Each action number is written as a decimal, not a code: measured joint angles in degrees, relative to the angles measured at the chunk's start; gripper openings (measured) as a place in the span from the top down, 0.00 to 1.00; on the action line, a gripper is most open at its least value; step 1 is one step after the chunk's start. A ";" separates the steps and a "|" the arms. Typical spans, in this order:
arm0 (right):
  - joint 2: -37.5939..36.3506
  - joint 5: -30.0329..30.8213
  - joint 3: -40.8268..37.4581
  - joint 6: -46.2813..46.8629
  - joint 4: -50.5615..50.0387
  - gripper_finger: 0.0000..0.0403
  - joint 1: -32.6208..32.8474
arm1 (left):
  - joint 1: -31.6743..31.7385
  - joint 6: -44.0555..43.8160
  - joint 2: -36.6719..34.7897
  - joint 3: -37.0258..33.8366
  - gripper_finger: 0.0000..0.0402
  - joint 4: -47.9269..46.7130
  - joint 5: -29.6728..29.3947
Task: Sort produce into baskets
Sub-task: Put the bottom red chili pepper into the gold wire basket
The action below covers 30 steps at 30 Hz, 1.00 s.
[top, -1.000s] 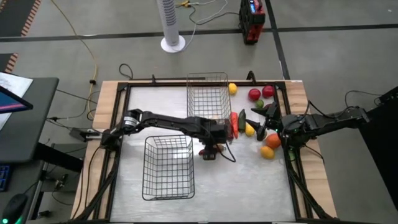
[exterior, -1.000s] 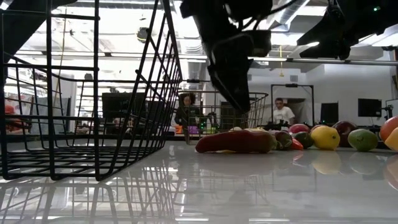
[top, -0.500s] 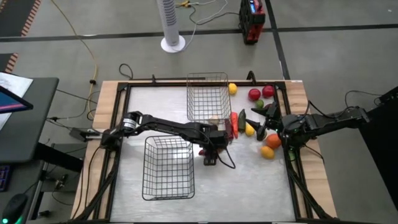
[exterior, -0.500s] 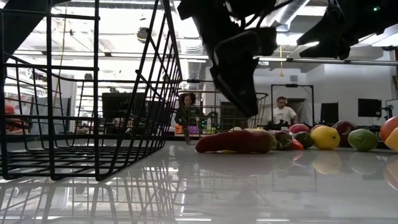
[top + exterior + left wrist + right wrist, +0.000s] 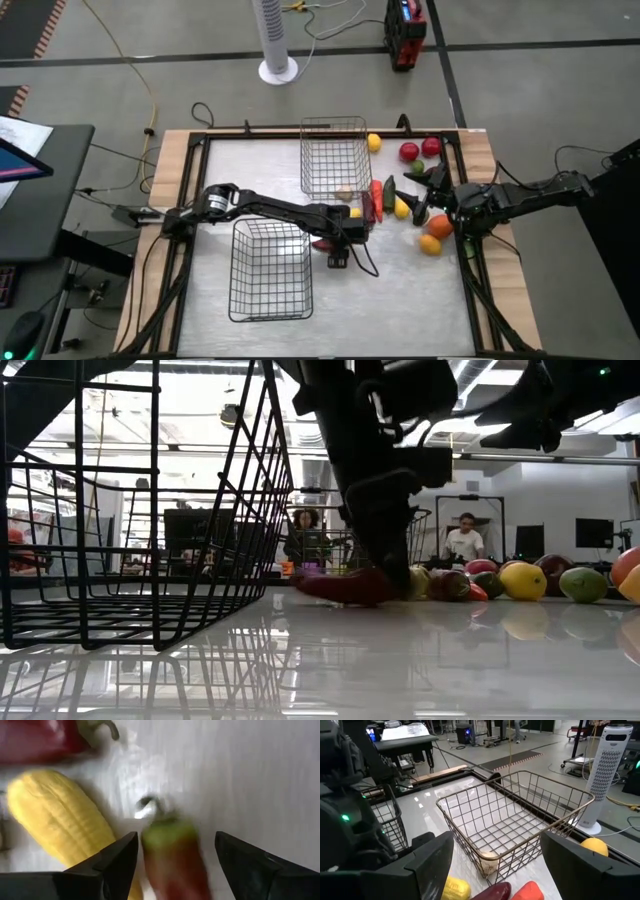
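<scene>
Red pepper (image 5: 172, 862), light, rigid and glossy, lies between the part-open, empty left gripper (image 5: 172, 855); grasp mid-body, stem toward twelve o'clock.

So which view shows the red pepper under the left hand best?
The left wrist view: the red pepper sits between the open left hand. The low view shows it partly hidden; the high view, a red sliver; the right wrist view, nothing.

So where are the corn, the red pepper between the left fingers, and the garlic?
corn (image 5: 60, 827): left wrist view, middle of the cob.
red pepper (image 5: 172, 857): left wrist view, upper body under the green cap.
garlic (image 5: 487, 861): right wrist view, top of the bulb.
</scene>
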 joint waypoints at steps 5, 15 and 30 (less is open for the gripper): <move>0.00 0.00 0.00 -0.11 -0.18 0.19 0.00 | -0.17 4.30 -0.04 -0.32 0.42 0.76 -1.93; 0.00 0.00 0.00 -0.09 -0.44 0.19 0.00 | -0.17 9.98 -0.04 -0.28 0.71 1.35 -2.54; 0.02 -0.04 0.00 0.08 -0.93 0.19 0.00 | 0.30 17.43 -0.68 22.60 0.72 -10.66 -8.51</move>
